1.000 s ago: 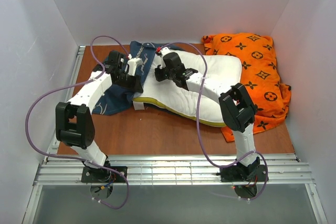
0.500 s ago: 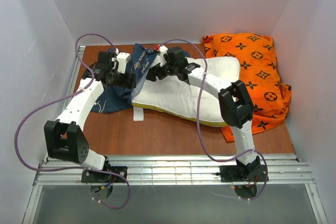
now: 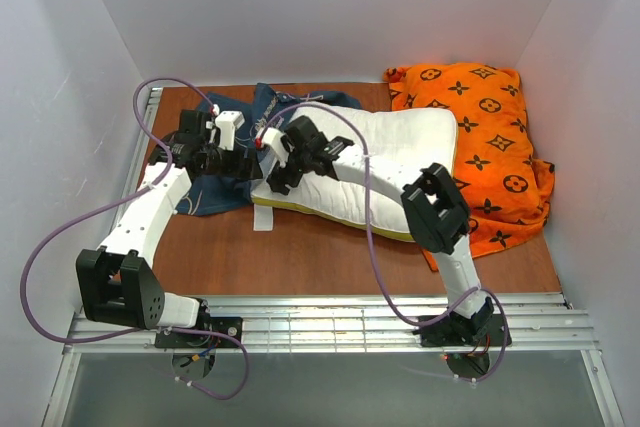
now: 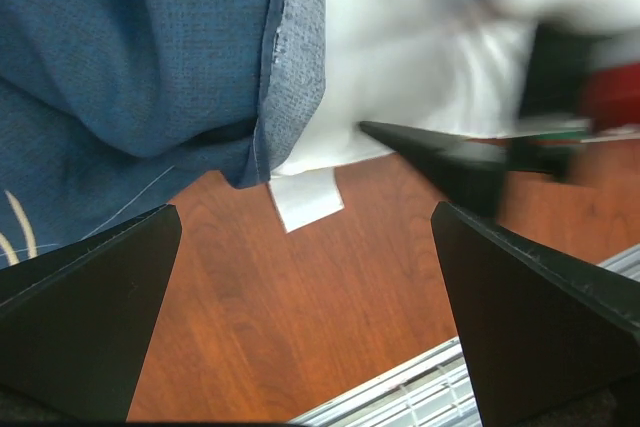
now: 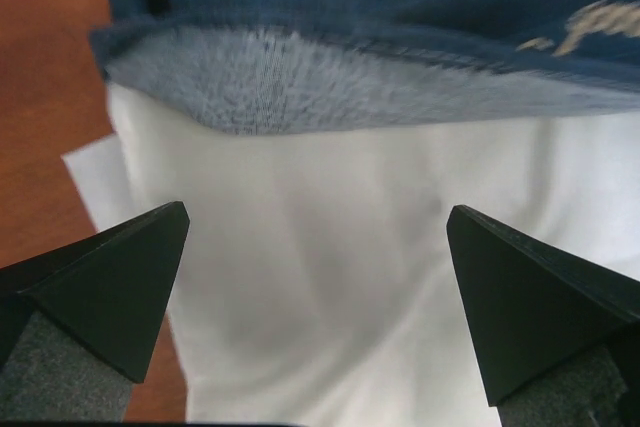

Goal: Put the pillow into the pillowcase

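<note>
The far left end of the pillow (image 3: 400,147) lies under the hem of the pillowcase (image 3: 222,185); how far it reaches inside cannot be told, since both wrists cover that area in the top view. Part of the pillowcase is hidden beneath the left arm; only crumpled dark blue folds with white line work show on the table (image 3: 300,242). The right end of the pillow rests over the edge of the orange cloth (image 3: 495,137) at the far right; the lower part of the contact line is covered by the right arm's elbow.

In the left wrist view the right portion is blurred; a dark finger with a red part behind it crosses there. The small white tag (image 4: 305,202) lies flat on the wood just below the hem. In the right wrist view the upper band of blue fabric is out of focus.

Left gripper (image 4: 305,212): jaws spread wide; nothing sits between the fingers; it is positioned over the hem, the tag and the pillow corner; contact with the fabric cannot be confirmed.

Right gripper (image 5: 317,209): jaws spread wide; nothing is pinched; it is positioned over the white pillow surface just below the hem; contact cannot be confirmed.
</note>
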Motion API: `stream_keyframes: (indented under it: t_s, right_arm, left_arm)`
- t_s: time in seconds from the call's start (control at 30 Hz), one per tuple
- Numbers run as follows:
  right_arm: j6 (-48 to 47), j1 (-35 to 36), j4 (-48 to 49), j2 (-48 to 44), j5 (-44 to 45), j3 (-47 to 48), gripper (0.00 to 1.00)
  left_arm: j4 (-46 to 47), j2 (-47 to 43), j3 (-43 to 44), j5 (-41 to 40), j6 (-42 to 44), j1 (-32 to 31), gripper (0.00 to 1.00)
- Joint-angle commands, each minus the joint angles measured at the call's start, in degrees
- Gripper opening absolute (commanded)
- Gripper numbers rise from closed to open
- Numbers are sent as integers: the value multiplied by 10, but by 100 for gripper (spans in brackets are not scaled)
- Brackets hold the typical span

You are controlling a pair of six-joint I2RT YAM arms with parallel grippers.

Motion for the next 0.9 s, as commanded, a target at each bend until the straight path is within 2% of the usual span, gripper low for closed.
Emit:
stream_keyframes:
  t_s: [0.0, 0.1, 0.17, 0.2, 0.23, 0.27, 0.3, 0.5, 0.63, 0.87]
  right_arm:
    - [-89, 10, -31, 60, 66, 7, 99]
    - [-99, 12, -29, 108, 88, 19, 96]
    - [-98, 12, -28, 126, 88, 35, 72]
    - [-95, 10, -28, 127, 85, 39, 45]
    - [-84, 11, -26, 122, 83, 41, 25]
    - [-76, 9, -21, 117, 79, 41, 9]
    - [-70, 7, -13, 112, 75, 39, 2]
    - [-43, 0, 9, 55, 25, 5, 1]
    - [-31, -1, 10, 44, 12, 8, 1]
    - [-11, -6, 9, 49, 7, 34, 1]
  left_arm:
    - [9, -13, -1, 31, -27, 12, 96]
    - [13, -15, -15, 13, -23, 15, 96]
    - [28, -14, -41, -12, -19, 16, 95]
    - [38, -14, -50, -14, -16, 16, 92]
    - [64, -14, -64, -12, -2, 16, 90]
    - [78, -17, -75, -8, 3, 15, 88]
    - [92, -15, -93, -7, 7, 15, 81]
    - [178, -5, -108, -38, 21, 15, 68]
    - [209, 22, -100, -48, 23, 13, 54]
    - [213, 52, -103, -20, 20, 10, 52]
